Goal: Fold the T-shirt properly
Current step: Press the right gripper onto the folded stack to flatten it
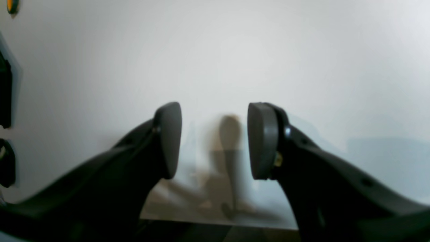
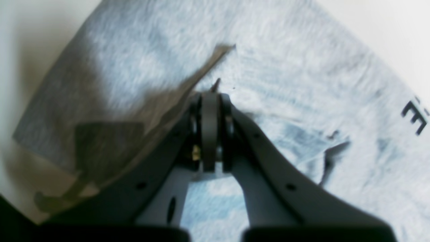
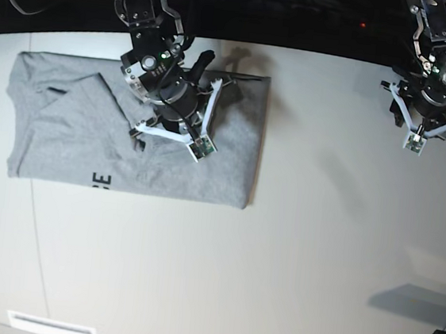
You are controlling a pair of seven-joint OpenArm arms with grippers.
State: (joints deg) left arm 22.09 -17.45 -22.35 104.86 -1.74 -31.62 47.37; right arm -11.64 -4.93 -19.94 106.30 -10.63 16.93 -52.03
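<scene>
The shirt [image 3: 131,129] lies on the left half of the worktop [image 3: 318,249] in the base view, already doubled into a long rectangle. A sleeve flap is turned in near its left end, and a bit of black lettering shows along the front edge. So the fold looks part done, and I judge the step in hand to be another fold across the length.

The right gripper [image 2: 210,97] is down over the shirt's upper middle, its jaws clenched together. The wrist view shows them pressed tight above the grey cloth, next to a dark crease, but I cannot tell whether any fabric is pinched between them. The arm reaches in from the back edge, its wrist angled down and forward.

The left gripper [image 1: 215,141] hangs well apart, over bare worktop at the far side, jaws released and holding nothing.

Next, I think, the cloth must be lifted by an edge and carried across without dragging the layers askew.
</scene>
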